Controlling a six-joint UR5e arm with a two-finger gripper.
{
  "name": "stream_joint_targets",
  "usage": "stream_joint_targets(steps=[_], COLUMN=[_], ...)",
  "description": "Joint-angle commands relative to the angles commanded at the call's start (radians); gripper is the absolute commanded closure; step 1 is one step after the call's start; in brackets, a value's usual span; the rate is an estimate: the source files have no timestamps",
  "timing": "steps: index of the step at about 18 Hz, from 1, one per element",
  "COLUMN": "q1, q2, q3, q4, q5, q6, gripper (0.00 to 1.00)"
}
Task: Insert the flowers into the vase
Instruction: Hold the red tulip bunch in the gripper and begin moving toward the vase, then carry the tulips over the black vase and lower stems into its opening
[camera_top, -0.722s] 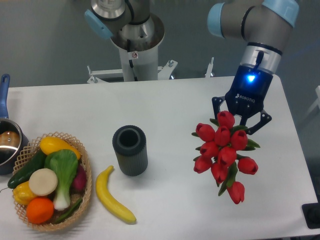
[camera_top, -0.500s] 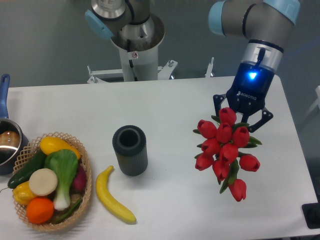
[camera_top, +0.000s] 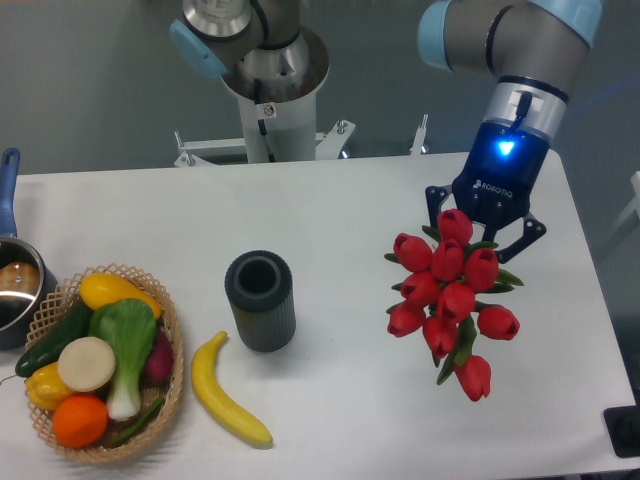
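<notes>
The flowers (camera_top: 450, 290), a bunch of red tulip buds with green leaves, hang under my gripper (camera_top: 483, 232) at the right of the table. The buds spread toward the front and hide the stems and my fingertips. The bunch moves with the gripper, so the gripper is shut on it, with its dark links showing on either side of the top buds. The vase (camera_top: 260, 300), a dark grey ribbed cylinder, stands upright with its round mouth open, well to the left of the flowers. Nothing is in its mouth.
A yellow banana (camera_top: 225, 393) lies just in front of the vase. A wicker basket (camera_top: 172, 372) of vegetables sits at the front left, with a pot (camera_top: 18, 285) behind it. The robot's base (camera_top: 268, 85) stands at the back.
The gripper and the flower bunch have barely moved. The vase, banana and basket have not moved.
</notes>
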Motion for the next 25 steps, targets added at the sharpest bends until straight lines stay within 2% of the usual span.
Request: stream_joint_targets(steps=[2,10,14,19,25], q1=[-0.038,-0.166,-0.175,-0.161,-0.144], q2=[-0.002,-0.026,-0.025,-0.008,0.063], q3=[-0.005,-0.023,-0.048,-0.156,-0.256], q4=[0.000,0.006,0.006,0.006,0.005], q5=[-0.069,-0.210,-0.350,-0.546,-0.579], q6=[0.005,0.028,0.035,0.156,0.147], gripper=[0.70,0.70,0.70,0.70,0.70])
